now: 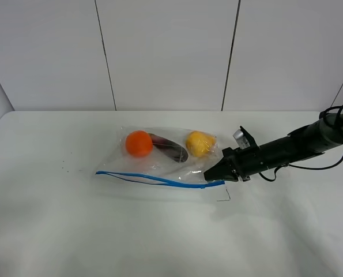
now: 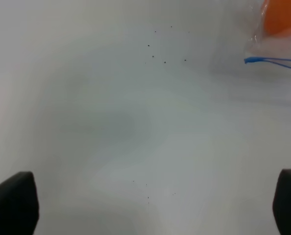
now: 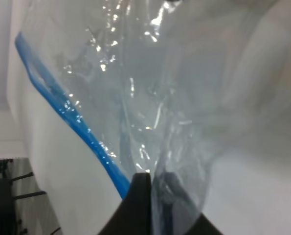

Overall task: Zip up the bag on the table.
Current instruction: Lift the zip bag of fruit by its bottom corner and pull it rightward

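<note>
The bag (image 1: pixel 165 156) lies flat in the middle of the bench (image 1: pixel 56 231), blue strip (image 1: pixel 159 180) along its near edge; the right tool (image 1: pixel 210 174) is pinched tight on the bag at the strip's right end; the left tool (image 2: pixel 150 203) hangs spread wide over the bench near the other corner; the strip's lines look parted, so I'd say zipping is barely begun.
</note>
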Tool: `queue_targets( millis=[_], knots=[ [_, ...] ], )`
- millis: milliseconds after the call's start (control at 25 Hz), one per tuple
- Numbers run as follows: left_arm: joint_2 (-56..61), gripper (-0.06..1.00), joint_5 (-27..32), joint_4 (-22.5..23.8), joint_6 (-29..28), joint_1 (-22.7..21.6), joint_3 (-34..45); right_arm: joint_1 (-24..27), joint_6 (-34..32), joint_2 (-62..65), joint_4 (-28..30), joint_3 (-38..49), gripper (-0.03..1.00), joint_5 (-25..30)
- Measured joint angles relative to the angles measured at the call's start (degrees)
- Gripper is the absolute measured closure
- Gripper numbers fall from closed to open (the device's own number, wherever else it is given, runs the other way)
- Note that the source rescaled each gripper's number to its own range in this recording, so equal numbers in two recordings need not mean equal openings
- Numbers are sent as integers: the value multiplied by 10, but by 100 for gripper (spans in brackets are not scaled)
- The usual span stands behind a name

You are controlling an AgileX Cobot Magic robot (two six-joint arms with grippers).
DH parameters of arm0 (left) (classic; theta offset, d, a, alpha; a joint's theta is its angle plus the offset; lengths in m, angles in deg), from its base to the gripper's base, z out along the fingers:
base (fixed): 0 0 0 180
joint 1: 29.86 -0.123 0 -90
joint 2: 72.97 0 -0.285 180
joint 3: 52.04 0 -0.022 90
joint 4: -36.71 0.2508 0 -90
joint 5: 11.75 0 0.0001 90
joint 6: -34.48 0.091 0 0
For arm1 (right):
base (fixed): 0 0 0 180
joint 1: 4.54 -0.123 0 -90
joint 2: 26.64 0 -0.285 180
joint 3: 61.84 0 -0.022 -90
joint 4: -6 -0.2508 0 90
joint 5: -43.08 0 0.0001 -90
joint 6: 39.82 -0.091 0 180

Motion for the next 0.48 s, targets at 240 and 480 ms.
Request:
queue_targets(
  millis=[240, 480],
  knots=[
    [0, -6, 0, 0, 0, 0, 0, 0, -3, 0, -4, 0, 97, 45],
    [0, -6, 0, 0, 0, 0, 0, 0, -14, 38, -3, 0, 97, 58]
  ],
)
